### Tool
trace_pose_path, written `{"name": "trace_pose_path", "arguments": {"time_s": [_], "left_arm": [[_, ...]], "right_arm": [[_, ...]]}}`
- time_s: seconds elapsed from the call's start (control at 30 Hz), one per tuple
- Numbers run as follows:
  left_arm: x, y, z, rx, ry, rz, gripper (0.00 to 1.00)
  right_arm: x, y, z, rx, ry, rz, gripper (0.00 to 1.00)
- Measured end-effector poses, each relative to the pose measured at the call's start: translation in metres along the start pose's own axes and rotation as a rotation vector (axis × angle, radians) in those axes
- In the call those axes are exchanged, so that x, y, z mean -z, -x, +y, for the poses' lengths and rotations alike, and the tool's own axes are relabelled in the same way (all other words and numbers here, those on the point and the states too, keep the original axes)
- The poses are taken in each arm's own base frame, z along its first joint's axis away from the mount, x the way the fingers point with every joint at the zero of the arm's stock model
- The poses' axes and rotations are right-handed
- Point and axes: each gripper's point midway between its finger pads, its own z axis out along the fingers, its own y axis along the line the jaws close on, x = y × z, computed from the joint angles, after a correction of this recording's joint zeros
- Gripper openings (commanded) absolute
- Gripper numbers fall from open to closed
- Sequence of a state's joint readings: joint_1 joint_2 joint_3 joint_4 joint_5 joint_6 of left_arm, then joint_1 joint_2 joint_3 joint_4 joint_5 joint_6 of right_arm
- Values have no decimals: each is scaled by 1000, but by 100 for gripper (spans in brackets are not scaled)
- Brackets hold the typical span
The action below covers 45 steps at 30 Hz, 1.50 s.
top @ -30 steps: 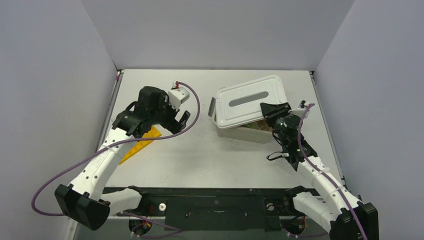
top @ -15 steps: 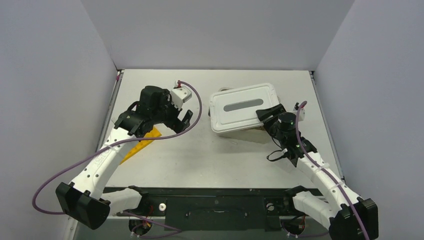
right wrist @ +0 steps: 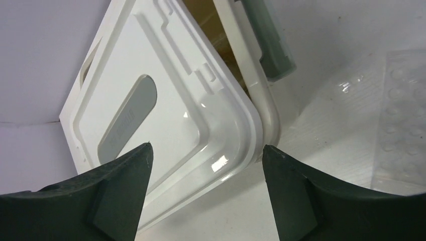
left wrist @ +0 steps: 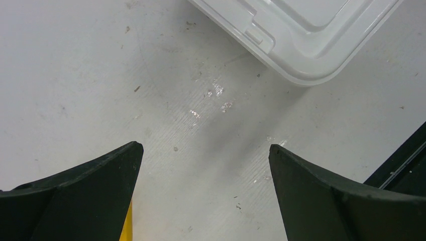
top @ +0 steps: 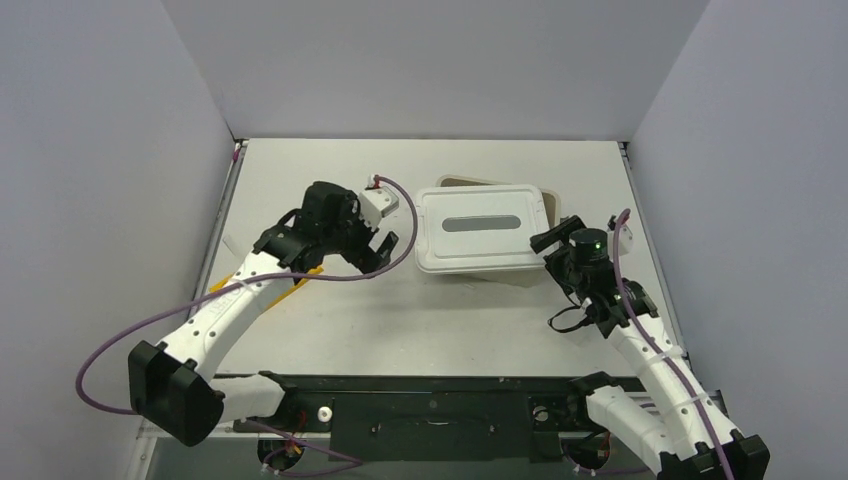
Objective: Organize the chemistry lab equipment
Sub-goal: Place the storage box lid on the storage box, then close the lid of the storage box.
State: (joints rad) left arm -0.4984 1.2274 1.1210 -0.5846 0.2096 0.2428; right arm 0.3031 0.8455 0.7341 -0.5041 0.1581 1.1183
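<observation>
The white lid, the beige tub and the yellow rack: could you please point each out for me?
white lid (top: 450, 250), top view, on its flat white panel left of the grey handle.
beige tub (top: 468, 181), top view, on its far rim showing behind the lid.
yellow rack (top: 298, 278), top view, on its exposed strip.

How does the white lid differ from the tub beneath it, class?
The lid is white with a grey handle; the tub is beige. The lid lies on top; the tub is mostly hidden beneath, only parts of its rim showing. Both have rounded corners.
</observation>
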Motion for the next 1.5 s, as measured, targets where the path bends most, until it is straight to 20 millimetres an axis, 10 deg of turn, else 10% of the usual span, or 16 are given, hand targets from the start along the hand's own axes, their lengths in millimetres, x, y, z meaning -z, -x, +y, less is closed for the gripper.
{"name": "trace_pose_path", "arguments": {"time_s": [0.57, 0.9, 1.5], "left_arm": [[-78, -31, -10, -7, -95, 120, 97], [-92, 12, 6, -24, -51, 50, 97], [-124, 64, 25, -28, -22, -18, 97]], "right_arm": [[28, 58, 12, 123, -134, -81, 77], [-44, 78, 20, 195, -203, -15, 78], [-99, 80, 33, 172, -73, 89, 79]]}}
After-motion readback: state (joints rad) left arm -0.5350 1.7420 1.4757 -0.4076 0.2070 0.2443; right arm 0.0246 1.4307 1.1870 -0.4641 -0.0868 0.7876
